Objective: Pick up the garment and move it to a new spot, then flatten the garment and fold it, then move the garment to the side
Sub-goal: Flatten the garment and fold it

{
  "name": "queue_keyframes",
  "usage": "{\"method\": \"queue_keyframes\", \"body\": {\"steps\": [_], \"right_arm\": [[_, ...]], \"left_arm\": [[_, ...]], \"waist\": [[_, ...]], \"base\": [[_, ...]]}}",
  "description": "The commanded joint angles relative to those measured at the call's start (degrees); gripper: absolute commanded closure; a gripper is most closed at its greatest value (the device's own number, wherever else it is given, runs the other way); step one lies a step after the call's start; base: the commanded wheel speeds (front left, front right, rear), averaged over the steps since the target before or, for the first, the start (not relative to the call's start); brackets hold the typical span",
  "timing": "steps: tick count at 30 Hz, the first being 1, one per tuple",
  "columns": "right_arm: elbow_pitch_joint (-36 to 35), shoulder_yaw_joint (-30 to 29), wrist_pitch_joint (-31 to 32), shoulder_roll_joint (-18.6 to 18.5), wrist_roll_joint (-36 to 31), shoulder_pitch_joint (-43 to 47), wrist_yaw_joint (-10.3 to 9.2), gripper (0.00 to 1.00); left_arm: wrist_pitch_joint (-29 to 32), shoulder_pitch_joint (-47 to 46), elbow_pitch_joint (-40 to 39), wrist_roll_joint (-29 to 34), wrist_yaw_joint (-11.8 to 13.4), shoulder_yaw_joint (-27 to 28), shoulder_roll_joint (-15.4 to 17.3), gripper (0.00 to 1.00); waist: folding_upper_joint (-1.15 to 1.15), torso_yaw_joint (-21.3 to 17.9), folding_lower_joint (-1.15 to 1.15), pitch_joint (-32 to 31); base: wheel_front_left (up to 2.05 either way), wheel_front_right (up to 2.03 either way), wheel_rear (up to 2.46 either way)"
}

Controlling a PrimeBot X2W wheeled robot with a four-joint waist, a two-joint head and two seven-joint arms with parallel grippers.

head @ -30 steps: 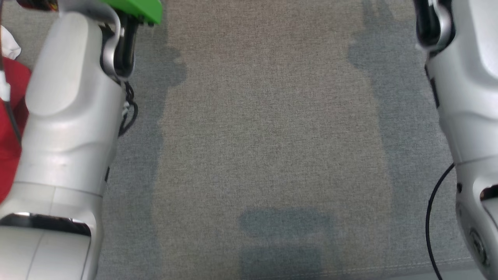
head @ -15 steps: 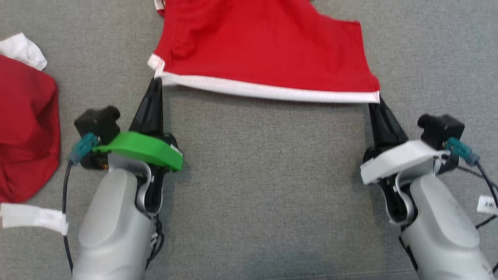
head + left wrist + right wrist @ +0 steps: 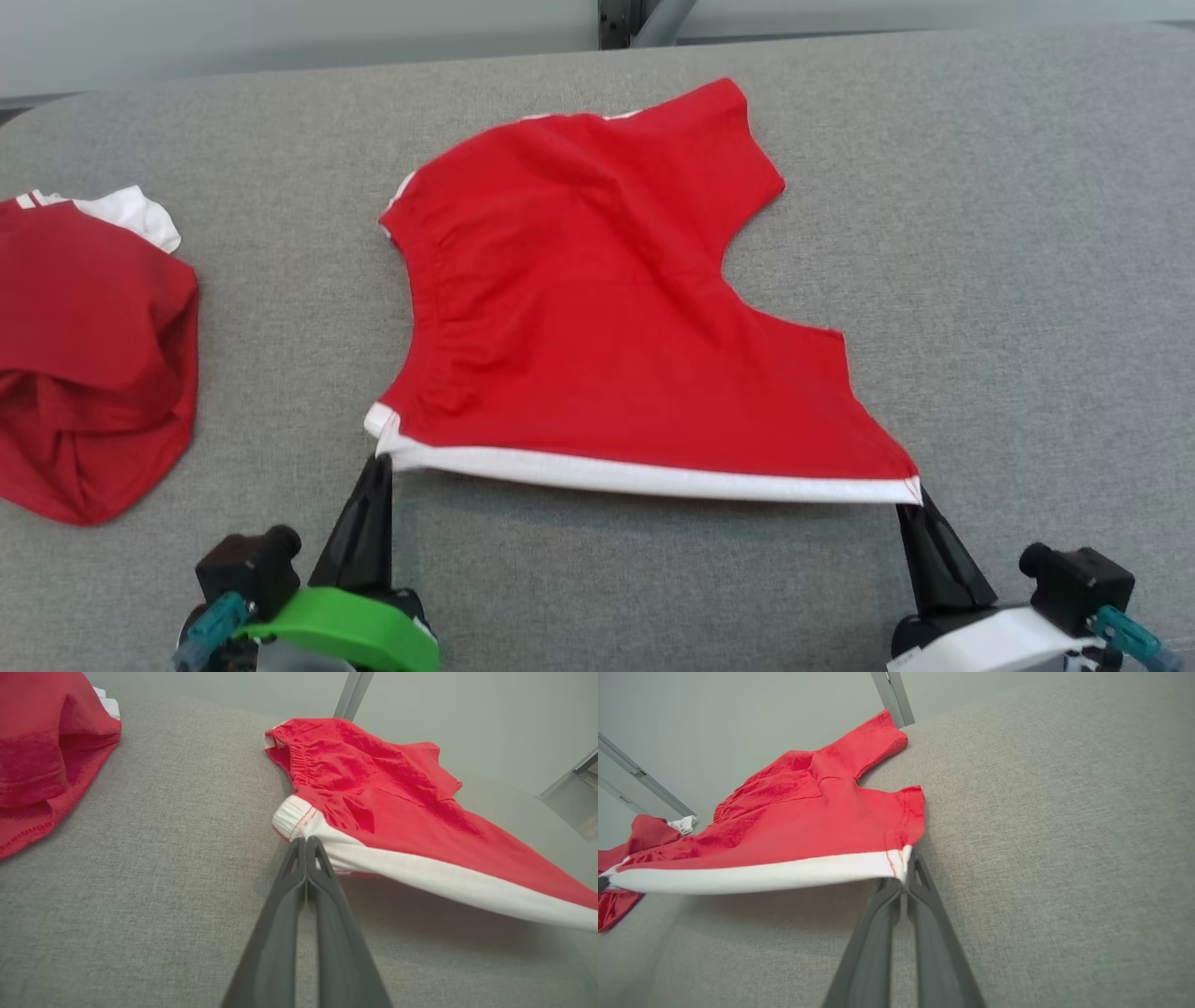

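Stretching the white hem band taut between them, the left jaws and right jaws are each clenched on one near corner of the red garment, probably to drag it flat across the grey woven desk. The thin, soft jersey lies mid-desk, near edge lifted, puckered along its left side. A crumpled second red garment sits well apart.

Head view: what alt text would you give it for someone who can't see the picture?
A red garment lies spread on a grey padded surface, its white band pinched at one corner by the left gripper and at the other by the right gripper, both shut. A crumpled red cloth lies at the left edge.
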Motion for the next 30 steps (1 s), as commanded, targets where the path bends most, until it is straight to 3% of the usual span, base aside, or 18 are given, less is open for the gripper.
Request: {"method": "queue_keyframes", "body": {"steps": [1, 7, 13, 21, 30], "right_arm": [[-1.5, -1.8, 0.7, -0.2, -0.7, 3.1, -0.25, 1.00], [-7.1, -4.9, 4.3, 1.1, -2.2, 10.9, -0.26, 1.00], [-8.9, -6.5, 6.1, 1.6, -2.9, 12.6, -0.34, 1.00], [-9.2, -8.3, 7.7, 0.6, -4.3, 6.4, -0.40, 1.00], [-3.7, -6.0, 8.1, -6.0, -4.3, -14.7, -0.39, 1.00]], "left_arm": [[1.5, 3.6, -3.2, 0.6, 1.9, 0.7, 1.4, 1.00], [7.2, 13.4, -13.9, -0.2, 6.0, 1.0, 2.7, 1.00], [9.7, 16.4, -18.4, -0.5, 7.3, 0.9, 3.2, 1.00], [11.4, 11.5, -18.6, -1.1, 6.1, 0.5, 3.8, 1.00], [11.0, -3.1, -15.0, -2.9, 3.4, 1.4, 2.5, 1.00]], "waist": [[0.00, -0.4, 0.00, -3.4], [0.00, -0.2, 0.00, -4.7], [0.00, 0.5, 0.00, -5.5], [0.00, 1.5, 0.00, -4.0], [0.00, 3.3, 0.00, 4.7]], "base": [[0.00, 0.00, 0.00], [0.00, 0.00, 0.00], [0.00, 0.00, 0.00], [0.00, 0.00, 0.00], [0.00, 0.00, 0.00]]}}
